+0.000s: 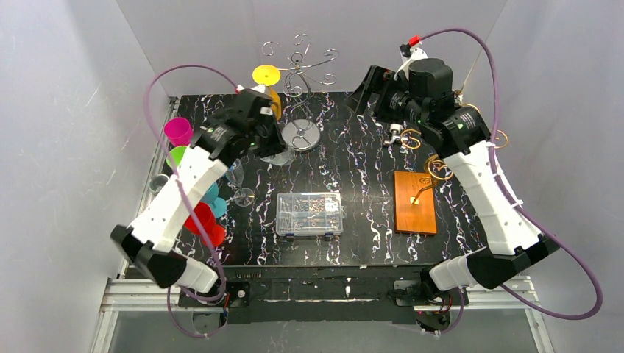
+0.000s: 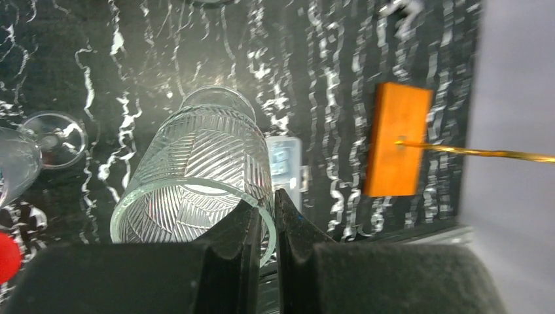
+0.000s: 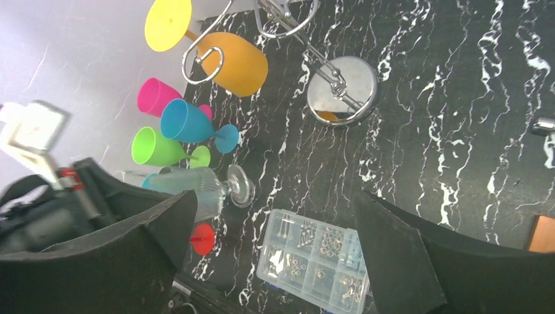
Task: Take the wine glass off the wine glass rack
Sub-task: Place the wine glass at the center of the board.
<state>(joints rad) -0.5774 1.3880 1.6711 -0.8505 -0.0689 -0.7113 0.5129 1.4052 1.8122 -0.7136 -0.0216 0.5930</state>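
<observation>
Clear glass (image 2: 190, 157) is sitting rim-pinched in your left gripper (image 2: 267, 203); your right gripper (image 3: 271, 206) is gaping empty at one o'clock.

Right of the wine glass rack (image 1: 297, 70) are the right arm and an orange board; left of it stand plastic cups (image 1: 179, 131) and the left arm (image 1: 184, 187).

We read this as a robotics lab cell: plain white panels (image 1: 59, 110) wall in a black marbled table (image 1: 360, 147) on 3 sides. The left arm (image 1: 184, 191) and right arm (image 1: 486, 191), trailing purple cables (image 1: 184, 68), are mounted at 6 o'clock by an aluminium rail (image 1: 140, 294), with props such as a wine glass rack (image 1: 300, 136) at 12 o'clock.
</observation>
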